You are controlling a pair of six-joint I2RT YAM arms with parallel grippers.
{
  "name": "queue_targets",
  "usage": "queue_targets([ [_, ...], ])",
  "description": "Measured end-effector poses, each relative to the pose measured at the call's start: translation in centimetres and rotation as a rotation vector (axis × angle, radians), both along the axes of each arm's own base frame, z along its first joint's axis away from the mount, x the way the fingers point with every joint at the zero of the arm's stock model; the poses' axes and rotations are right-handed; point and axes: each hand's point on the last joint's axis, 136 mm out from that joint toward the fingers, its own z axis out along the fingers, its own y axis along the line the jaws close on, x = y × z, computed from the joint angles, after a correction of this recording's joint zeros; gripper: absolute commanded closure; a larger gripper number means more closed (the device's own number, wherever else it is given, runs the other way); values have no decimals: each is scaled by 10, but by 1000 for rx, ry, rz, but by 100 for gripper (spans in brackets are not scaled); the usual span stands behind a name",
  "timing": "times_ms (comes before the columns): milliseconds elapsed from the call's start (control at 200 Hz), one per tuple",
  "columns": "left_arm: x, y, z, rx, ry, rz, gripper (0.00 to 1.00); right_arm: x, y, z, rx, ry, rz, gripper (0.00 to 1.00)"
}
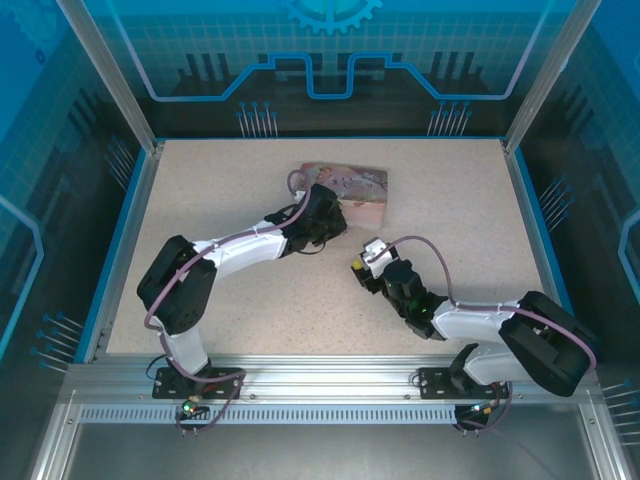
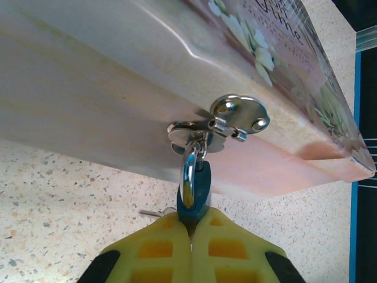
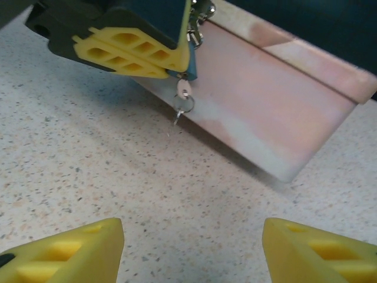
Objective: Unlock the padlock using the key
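Up at the middle of the worktop (image 1: pixel 450 250), the left arm (image 1: pixel 240 255) rises from its base at the near left edge, bends at the elbow, and stretches forward and to the right. Its wrist ends against the near long side of the pink tin (image 1: pixel 355 190). The left end effector (image 2: pixel 191 227) is clamped on the padlock (image 2: pixel 201 184), with the yellow pads pressed together around the teal body. The padlock's silver shackle runs up through the metal hasp (image 2: pixel 238 115) on the wall of the tin.

From the right wrist view, the key (image 3: pixel 182 106) hangs on a small ring just beneath the padlock (image 3: pixel 189 66), close to the tin's side and above the speckled surface.

The right arm (image 1: pixel 470 320) folds in from its base at the near right edge, with its forearm angled left and forward. The right end effector (image 1: pixel 360 268) is held low, well short of the tin. It points toward the lock with its yellow fingers (image 3: pixel 76 250) spread partly apart and nothing between them.
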Motion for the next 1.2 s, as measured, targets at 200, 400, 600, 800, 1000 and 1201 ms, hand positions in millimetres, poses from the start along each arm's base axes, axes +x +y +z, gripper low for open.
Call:
queue_targets([
  [200, -7, 2, 9, -62, 28, -7, 100, 8, 8, 10, -75, -49, 29, 36],
  [400, -13, -1, 21, -113, 34, -20, 100, 16, 20, 16, -128, -76, 62, 37],
  [600, -16, 2, 25, -133, 33, -27, 100, 24, 33, 26, -155, -106, 91, 44],
  [800, -17, 5, 24, -134, 36, -25, 100, 32, 43, 29, -168, -115, 103, 48],
  [1000, -19, 5, 22, -145, 38, -26, 100, 39, 48, 25, -179, -106, 104, 51],
  [1201, -18, 7, 24, -160, 36, -15, 100, 45, 47, 25, -176, -101, 100, 54],
])
